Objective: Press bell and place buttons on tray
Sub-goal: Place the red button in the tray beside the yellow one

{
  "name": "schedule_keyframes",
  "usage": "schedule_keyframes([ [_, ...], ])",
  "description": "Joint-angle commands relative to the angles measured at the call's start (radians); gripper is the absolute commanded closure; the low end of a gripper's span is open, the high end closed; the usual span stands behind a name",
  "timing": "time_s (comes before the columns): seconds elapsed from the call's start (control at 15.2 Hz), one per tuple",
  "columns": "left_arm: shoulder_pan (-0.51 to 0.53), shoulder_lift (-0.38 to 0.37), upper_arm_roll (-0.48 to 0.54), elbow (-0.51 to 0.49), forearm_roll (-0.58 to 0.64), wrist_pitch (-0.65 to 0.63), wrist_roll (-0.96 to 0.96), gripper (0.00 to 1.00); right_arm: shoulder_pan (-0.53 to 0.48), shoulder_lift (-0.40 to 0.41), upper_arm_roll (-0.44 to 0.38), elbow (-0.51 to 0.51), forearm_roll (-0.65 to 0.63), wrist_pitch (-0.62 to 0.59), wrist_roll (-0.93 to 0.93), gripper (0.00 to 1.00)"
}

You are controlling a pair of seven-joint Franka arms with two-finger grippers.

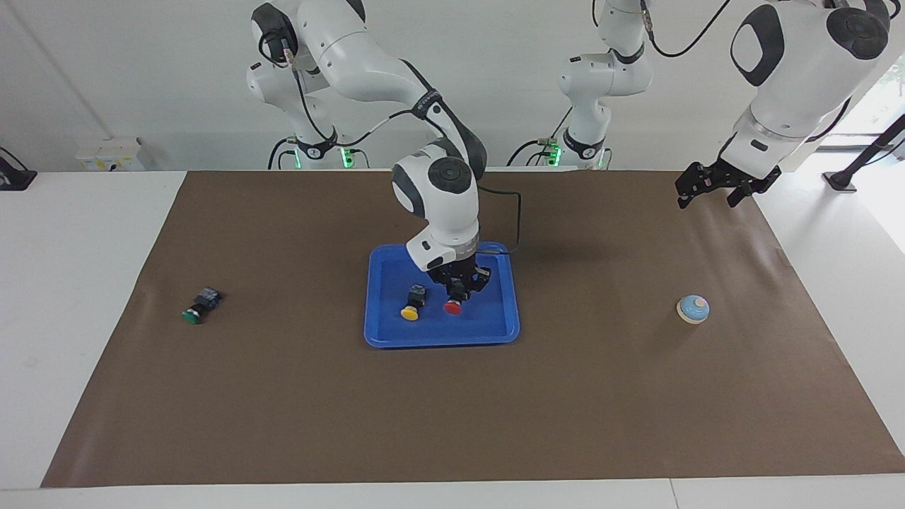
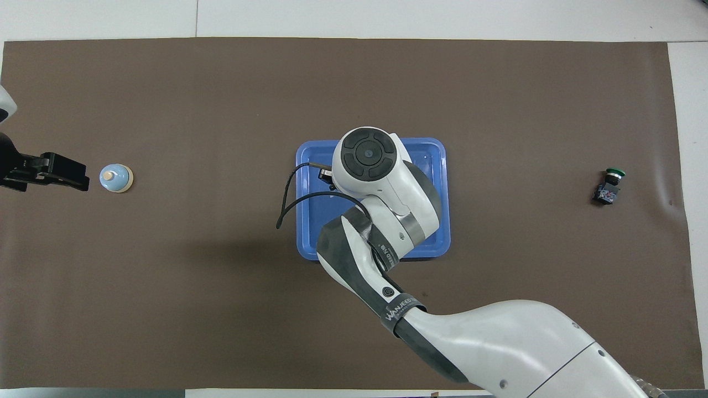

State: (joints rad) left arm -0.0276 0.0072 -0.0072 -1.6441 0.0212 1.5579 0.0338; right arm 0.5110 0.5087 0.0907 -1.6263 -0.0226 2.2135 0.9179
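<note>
Both arms extended, right low at table centre, left raised at its own end

Right arm reached in from its base, elbow bent high, wrist pointing straight down; right gripper (image 1: 458,291) low, fingers clamped shut on a held piece. Left arm hung waiting, forearm angled down and outward; left gripper (image 1: 714,185) in the air, fingers spread wide and empty, tips (image 2: 69,176) pointing down toward the table.

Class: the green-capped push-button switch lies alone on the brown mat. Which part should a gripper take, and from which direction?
Grip the black body of the green-capped push-button switch, coming straight down, fingers closing across its width. It lies on its side, cap pointing away from the robots, with open brown mat around it.
</note>
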Motion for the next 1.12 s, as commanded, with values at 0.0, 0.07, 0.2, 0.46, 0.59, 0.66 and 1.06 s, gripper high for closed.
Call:
schedule_keyframes([
  [0.0, 0.006, -0.027, -0.002, -0.03, -0.009, 0.011, -0.003, 0.0, -0.006, -0.019, 0.006, -0.067, -0.01, 0.061, -0.007, 1.0],
  [0.07, 0.006, -0.027, 0.0, -0.03, -0.009, 0.011, -0.003, 0.0, -0.006, -0.024, 0.006, -0.075, -0.01, 0.064, -0.007, 1.0],
  [0.2, 0.006, -0.027, 0.0, -0.03, -0.009, 0.011, -0.003, 0.0, -0.005, -0.024, 0.006, -0.076, -0.01, 0.066, -0.007, 1.0],
  [0.46, 0.006, -0.027, -0.002, -0.03, -0.009, 0.011, -0.003, 0.0, -0.006, -0.027, 0.007, -0.09, -0.008, 0.067, -0.001, 0.87],
  [0.59, 0.006, -0.027, -0.002, -0.03, -0.009, 0.011, -0.003, 0.0, -0.006, -0.029, 0.006, -0.092, -0.008, 0.068, 0.004, 0.86],
  [0.66, 0.006, -0.027, -0.002, -0.03, -0.009, 0.011, -0.003, 0.0, -0.006, -0.029, 0.006, -0.092, -0.008, 0.068, 0.004, 0.75],
  [1.06, 0.006, -0.027, 0.0, -0.03, -0.009, 0.011, -0.003, 0.0, -0.012, -0.032, 0.003, -0.057, -0.003, 0.013, 0.015, 0.0],
])
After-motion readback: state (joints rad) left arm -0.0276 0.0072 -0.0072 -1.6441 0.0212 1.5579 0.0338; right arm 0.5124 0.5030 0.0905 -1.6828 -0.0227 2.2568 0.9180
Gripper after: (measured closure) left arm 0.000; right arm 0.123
